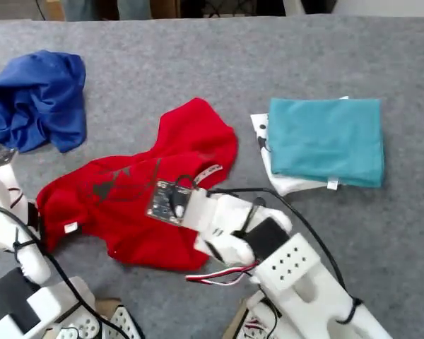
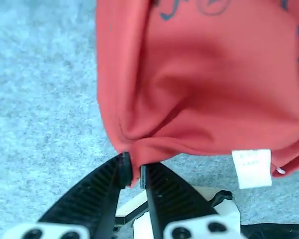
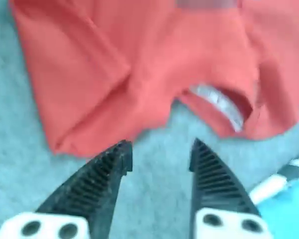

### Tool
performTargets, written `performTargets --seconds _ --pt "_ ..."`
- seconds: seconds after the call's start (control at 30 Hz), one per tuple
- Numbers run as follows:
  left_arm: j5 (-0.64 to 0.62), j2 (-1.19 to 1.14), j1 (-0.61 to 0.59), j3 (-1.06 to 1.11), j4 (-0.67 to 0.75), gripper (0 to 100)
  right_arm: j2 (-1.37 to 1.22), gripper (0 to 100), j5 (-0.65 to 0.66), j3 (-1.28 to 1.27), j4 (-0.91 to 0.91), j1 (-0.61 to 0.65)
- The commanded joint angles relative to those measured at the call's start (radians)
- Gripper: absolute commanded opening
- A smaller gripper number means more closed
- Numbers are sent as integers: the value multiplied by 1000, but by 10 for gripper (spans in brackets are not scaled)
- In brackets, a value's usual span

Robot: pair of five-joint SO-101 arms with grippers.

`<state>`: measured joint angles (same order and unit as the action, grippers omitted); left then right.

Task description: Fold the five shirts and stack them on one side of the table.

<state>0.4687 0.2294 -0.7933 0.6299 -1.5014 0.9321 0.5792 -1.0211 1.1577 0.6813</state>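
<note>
A red shirt (image 1: 148, 191) lies crumpled in the middle of the grey table (image 1: 268, 63). My left gripper (image 2: 133, 168) is shut on the red shirt's (image 2: 199, 79) edge, pinching a fold of cloth beside a white label (image 2: 251, 168). My right gripper (image 3: 159, 152) hovers open above the bare table just off the red shirt's (image 3: 134, 64) collar, with nothing between its fingers. In the high view the right arm (image 1: 226, 222) lies over the shirt's near side. A blue shirt (image 1: 35, 99) sits bunched at the far left. A folded teal shirt (image 1: 325, 141) rests on a folded white one (image 1: 286, 180) at the right.
The left arm's white body (image 1: 10, 233) stands at the near left edge with cables trailing. The right arm's base (image 1: 304, 289) sits at the near right. Open grey cloth stretches along the back and at the far right.
</note>
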Motion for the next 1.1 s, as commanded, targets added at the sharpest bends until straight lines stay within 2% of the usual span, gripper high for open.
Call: performTargets --seconds 0.0,0.1,0.27,0.37,0.6,0.8,1.07 --pt "-11 21 33 1 -2 29 -101 112 -149 113 -15 75" --pt "-11 21 38 1 -2 29 -255 58 -338 191 -21 86" --pt "-11 21 33 1 -2 29 -544 108 -609 401 77 86" --pt "-11 21 33 2 0 29 -705 115 -718 568 172 87" --pt "-9 21 31 18 12 29 -1033 116 -810 852 354 163" --pt "-8 21 31 64 49 29 -1227 116 -856 964 371 183" --pt "-6 21 31 76 49 29 -1334 116 -859 1027 367 178"
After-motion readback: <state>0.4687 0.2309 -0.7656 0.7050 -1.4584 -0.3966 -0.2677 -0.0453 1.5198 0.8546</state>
